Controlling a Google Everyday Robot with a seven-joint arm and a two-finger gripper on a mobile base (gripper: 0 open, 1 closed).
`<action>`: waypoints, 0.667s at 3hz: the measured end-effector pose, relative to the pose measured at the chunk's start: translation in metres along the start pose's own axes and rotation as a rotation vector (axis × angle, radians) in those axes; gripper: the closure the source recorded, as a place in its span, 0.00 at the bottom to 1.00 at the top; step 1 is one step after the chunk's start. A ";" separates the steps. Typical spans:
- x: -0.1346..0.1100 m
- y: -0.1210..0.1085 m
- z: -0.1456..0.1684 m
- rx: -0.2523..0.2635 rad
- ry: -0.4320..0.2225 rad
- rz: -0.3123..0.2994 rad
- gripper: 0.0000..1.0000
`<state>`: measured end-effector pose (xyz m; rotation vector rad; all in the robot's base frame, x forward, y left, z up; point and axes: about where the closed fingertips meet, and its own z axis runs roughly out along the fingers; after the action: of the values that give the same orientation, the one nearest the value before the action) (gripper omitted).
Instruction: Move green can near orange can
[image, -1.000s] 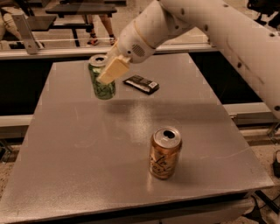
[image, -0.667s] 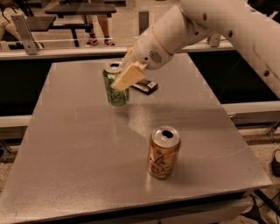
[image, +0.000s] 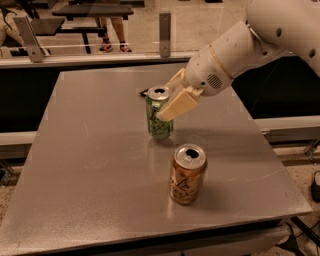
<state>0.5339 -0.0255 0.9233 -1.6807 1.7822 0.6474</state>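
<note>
The green can (image: 158, 114) is held upright just above the middle of the grey table (image: 90, 165), its silver top open to view. My gripper (image: 169, 106) comes in from the right and is shut on the green can, with one tan finger (image: 180, 104) across its right side. The orange can (image: 187, 174) stands upright in front and slightly right of it, about a can's width away. The two cans do not touch.
A small dark flat object (image: 144, 92) peeks out just behind the green can, mostly hidden. The white arm (image: 250, 45) spans the right side above the table. A railing and glass panel (image: 100, 50) run behind the far edge.
My gripper has carried the green can from the far left part of the table toward the front and right, bringing it close to the orange can. The orange can has not moved.
</note>
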 end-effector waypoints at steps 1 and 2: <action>0.021 0.022 -0.010 -0.037 -0.001 -0.016 1.00; 0.031 0.038 -0.013 -0.061 -0.002 -0.037 1.00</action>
<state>0.4944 -0.0535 0.9084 -1.7490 1.7417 0.6923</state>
